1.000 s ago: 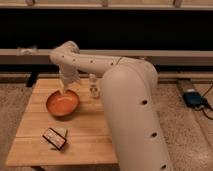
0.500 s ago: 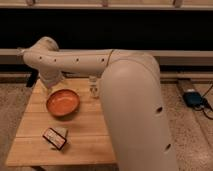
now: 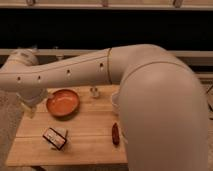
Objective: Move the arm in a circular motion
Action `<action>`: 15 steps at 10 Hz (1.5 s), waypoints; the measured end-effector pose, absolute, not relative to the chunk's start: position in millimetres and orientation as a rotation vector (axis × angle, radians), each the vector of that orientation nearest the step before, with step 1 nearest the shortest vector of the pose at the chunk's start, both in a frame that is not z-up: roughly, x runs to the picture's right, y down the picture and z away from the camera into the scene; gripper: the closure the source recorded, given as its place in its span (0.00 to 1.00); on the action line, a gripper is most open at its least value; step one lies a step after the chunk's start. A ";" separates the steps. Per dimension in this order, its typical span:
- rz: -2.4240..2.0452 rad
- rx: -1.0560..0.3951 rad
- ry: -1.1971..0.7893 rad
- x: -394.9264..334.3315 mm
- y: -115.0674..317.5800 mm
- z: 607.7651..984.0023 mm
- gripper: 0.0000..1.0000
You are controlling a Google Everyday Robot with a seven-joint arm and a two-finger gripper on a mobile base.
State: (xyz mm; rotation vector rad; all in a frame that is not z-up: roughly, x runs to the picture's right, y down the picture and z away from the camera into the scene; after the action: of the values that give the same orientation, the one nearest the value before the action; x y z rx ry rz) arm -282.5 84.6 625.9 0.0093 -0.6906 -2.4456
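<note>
The arm (image 3: 150,95) is a thick cream-white tube that fills the right side and stretches left across the view to a rounded joint (image 3: 22,65) with small dark holes. Below that joint the gripper (image 3: 30,106) hangs over the table's left edge, just left of the orange bowl (image 3: 62,101). It holds nothing that I can see.
A wooden table (image 3: 85,145) carries the orange bowl, a small clear jar (image 3: 94,92), a dark packet with a white label (image 3: 55,138) and a reddish-brown oblong item (image 3: 115,133) close to the arm's base. Dark windows and a ledge run behind.
The arm's far joint and gripper have swung left, from above the bowl to past the table's left edge. The forearm now lies lower and nearer across the view.
</note>
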 end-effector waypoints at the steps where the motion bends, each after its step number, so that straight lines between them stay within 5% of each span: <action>1: -2.438 0.008 -0.699 -270.6 98.7 614.7 0.26; 8: -2.168 -0.238 -0.737 -101.4 155.9 618.3 0.26; 15: -1.803 -0.473 -0.638 75.2 119.0 696.6 0.26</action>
State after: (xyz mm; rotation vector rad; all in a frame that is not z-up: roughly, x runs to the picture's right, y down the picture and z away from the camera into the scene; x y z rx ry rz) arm 75.2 119.0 696.6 -0.4725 -0.6382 -1.8027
